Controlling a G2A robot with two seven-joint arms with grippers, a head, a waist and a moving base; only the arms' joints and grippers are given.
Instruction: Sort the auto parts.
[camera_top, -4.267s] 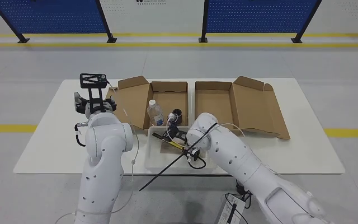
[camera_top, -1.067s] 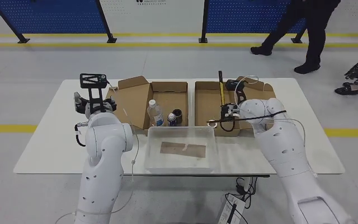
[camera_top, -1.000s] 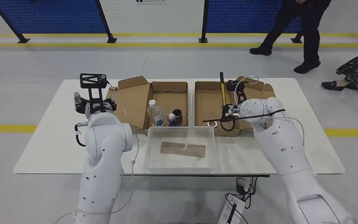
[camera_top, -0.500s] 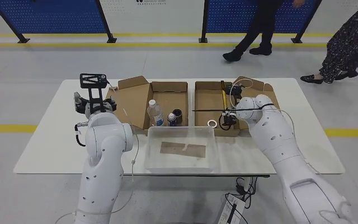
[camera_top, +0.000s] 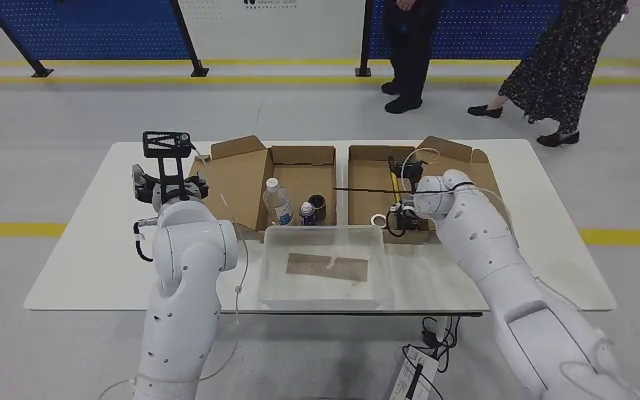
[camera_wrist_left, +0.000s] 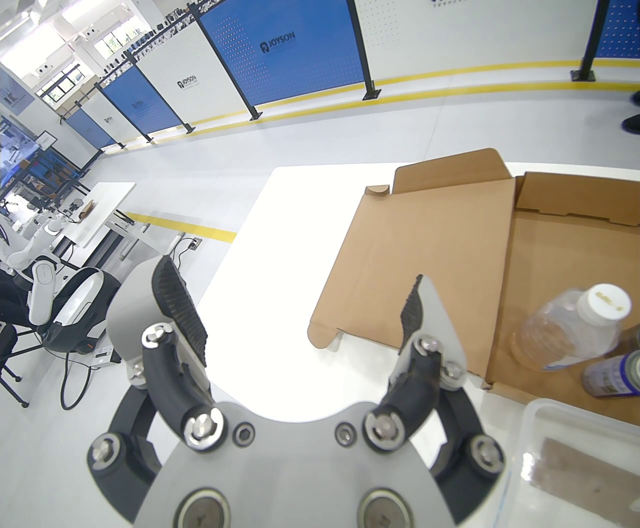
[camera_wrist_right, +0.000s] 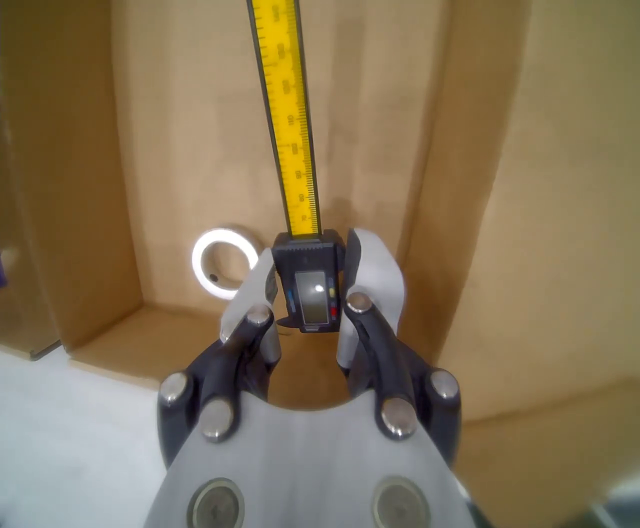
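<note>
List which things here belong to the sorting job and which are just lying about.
In the job: caliper, right hand gripping it, metal ring, right box, left box, clear bin.
Probably just lying about: water bottle, small can.

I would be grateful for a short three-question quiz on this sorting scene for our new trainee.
1. True or false: the left gripper is shut on a part.
2. What does the right gripper grip? A) a digital caliper B) a screwdriver C) a spanner
3. Short answer: what does the metal ring lie in?

Key: 1 false, it is open and holds nothing; 2 A; 3 the cardboard box below the right gripper.
</note>
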